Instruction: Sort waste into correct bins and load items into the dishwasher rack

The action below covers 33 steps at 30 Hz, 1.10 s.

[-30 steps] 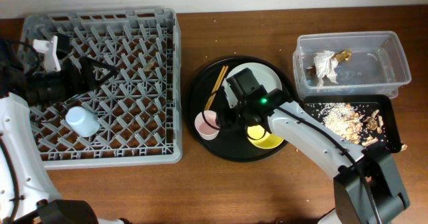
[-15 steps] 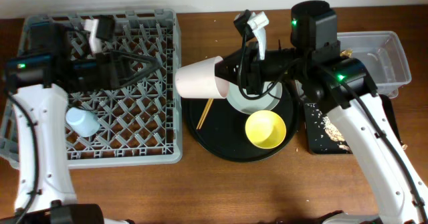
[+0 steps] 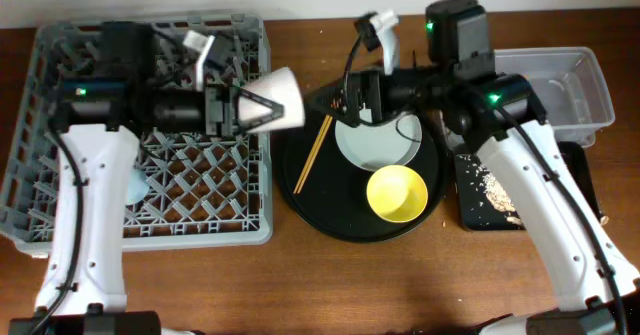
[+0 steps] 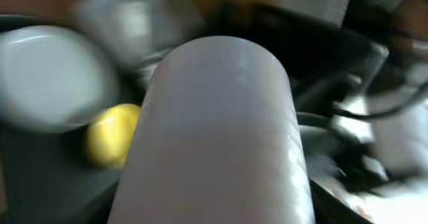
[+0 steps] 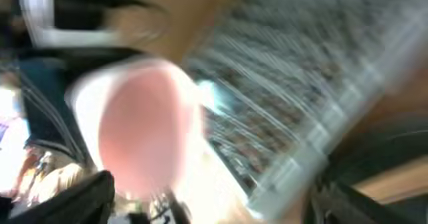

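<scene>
Grip first: your left gripper (image 3: 248, 105) clamps the cup (image 3: 275, 100) at its base. The cup lies level, its long axis running straight out from the fingers and its pink mouth facing the right gripper (image 3: 348, 100). That one hangs just past the rim, apart from it, fingers spread on nothing. The rack (image 3: 160, 237) lies below and back toward your left wrist, so the left arm is the nearer one. You likely need to draw back over it and tip the mouth down. No label or writing is readable anywhere.
</scene>
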Each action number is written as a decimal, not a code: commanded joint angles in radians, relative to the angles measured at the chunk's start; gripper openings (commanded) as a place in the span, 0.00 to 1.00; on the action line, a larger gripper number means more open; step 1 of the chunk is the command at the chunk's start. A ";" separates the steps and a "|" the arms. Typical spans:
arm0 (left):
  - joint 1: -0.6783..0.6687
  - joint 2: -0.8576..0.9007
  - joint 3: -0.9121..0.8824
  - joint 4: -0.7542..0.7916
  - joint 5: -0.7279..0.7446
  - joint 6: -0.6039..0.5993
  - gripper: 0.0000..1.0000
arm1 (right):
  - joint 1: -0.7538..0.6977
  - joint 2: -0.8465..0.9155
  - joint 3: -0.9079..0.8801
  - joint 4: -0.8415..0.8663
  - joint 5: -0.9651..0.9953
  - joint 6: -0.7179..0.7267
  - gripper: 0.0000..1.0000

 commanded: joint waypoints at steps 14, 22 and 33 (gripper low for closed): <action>0.109 -0.019 -0.489 0.196 -1.132 -0.413 0.96 | 0.041 -0.014 -0.001 -0.488 0.587 0.017 0.98; 0.109 -0.048 0.240 -0.211 -1.064 -0.276 0.98 | 0.040 -0.014 -0.001 -0.509 0.755 0.018 0.98; 0.082 -0.389 0.387 -0.323 -1.075 -0.198 0.99 | 0.039 -0.014 -0.001 -0.506 0.785 0.018 0.98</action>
